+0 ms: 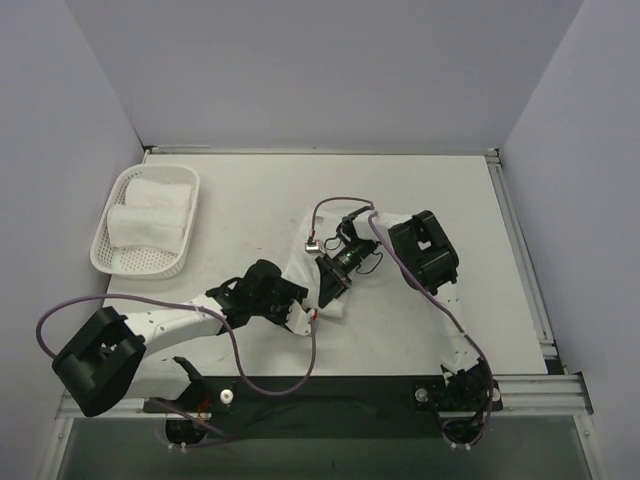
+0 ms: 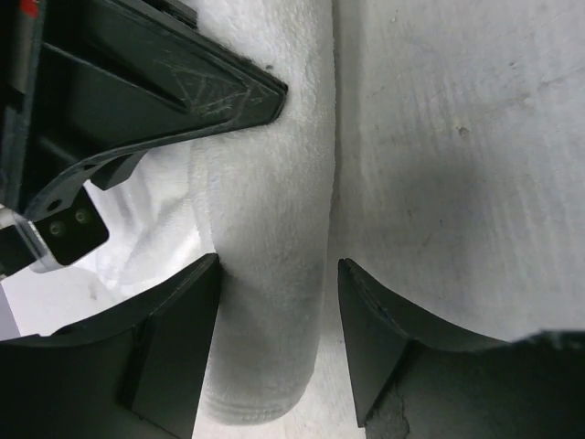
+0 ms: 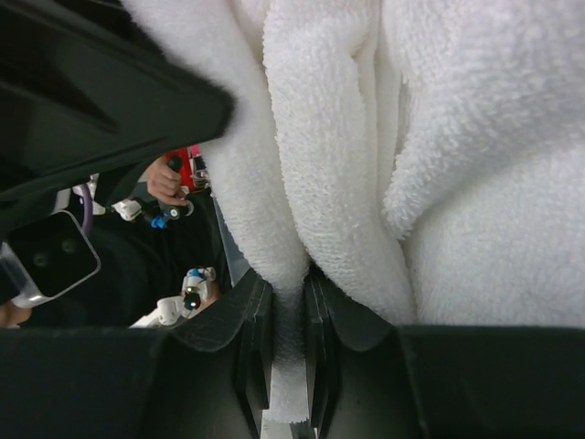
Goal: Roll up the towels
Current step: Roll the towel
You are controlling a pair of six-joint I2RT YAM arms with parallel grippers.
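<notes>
Left wrist view: the left gripper (image 2: 279, 274) is released, jaws either side of a rolled part of the white towel (image 2: 270, 183) — in the middle of the bench (image 1: 250, 200). The right gripper (image 3: 288, 302) is clenched on a fold of that towel; other towels (image 1: 150, 215) lie in the lattice basket (image 1: 150, 265) at the far-left corner.

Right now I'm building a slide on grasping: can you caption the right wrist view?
Right gripper shut on a fold of white terry towel, bunched cloth filling the frame.

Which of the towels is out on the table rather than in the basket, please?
The middle towel, pinched by the right gripper with the left gripper open around its roll; the other rolled towels lie in the white basket.
</notes>
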